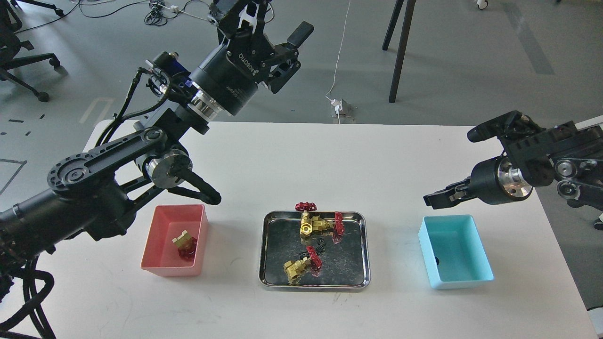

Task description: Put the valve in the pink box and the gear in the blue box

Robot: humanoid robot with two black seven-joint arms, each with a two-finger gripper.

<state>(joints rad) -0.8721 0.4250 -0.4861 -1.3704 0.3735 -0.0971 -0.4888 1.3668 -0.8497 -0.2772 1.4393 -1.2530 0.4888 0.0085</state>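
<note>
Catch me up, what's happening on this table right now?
Sorting is partway done. One valve lies in the pink box and a small dark piece, probably a gear, sits in the blue box. The steel tray between them holds three more valves and a couple of black gears. Neither arm holds anything: the left gripper is raised high behind the table with fingers open, and the right gripper hovers just behind the blue box.

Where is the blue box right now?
In the head view, the blue box sits on the white table's right side, right of the steel tray, just below the right gripper.
</note>
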